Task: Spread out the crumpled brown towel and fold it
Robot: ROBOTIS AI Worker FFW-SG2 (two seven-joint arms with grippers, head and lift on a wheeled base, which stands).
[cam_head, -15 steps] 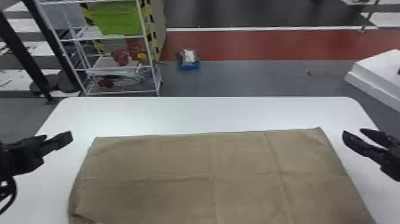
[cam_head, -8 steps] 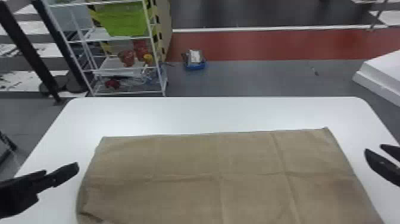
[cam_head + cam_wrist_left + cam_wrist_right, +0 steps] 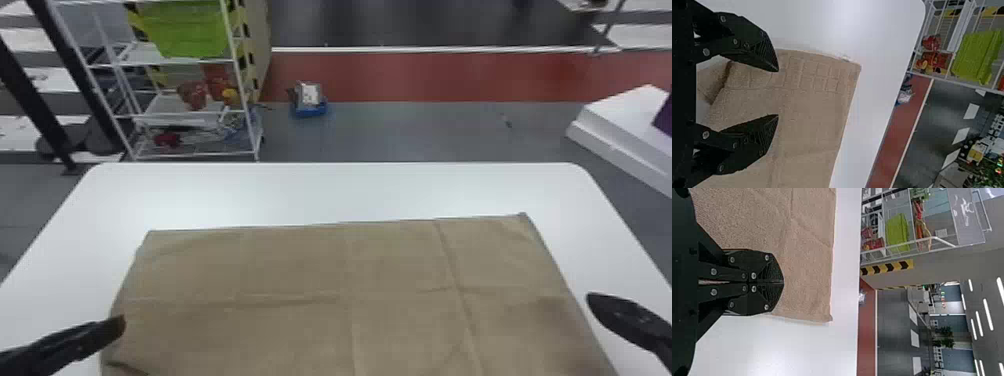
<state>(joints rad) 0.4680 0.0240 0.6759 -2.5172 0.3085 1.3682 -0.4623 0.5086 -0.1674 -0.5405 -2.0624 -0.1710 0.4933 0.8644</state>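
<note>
Your brown towel (image 3: 325,280) lay spread, lightly creased, between the desk's (image 3: 320,192) left and right edges, short of its far edge. Your left gripper (image 3: 119,326) was half open, empty, at the towel's left side; right gripper (image 3: 592,300) closed, fingertips together, nothing visibly held, near its right edge.

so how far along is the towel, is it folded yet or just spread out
Spreading looks mostly done: the brown towel lies broad and nearly flat, its far edge almost straight, though creases cross it and its near left part is rucked. In hand: nothing that I can see; the left gripper is open above the towel's left side, and the right gripper is shut by its right edge. Left: probably some smoothing, then the folding.
</note>
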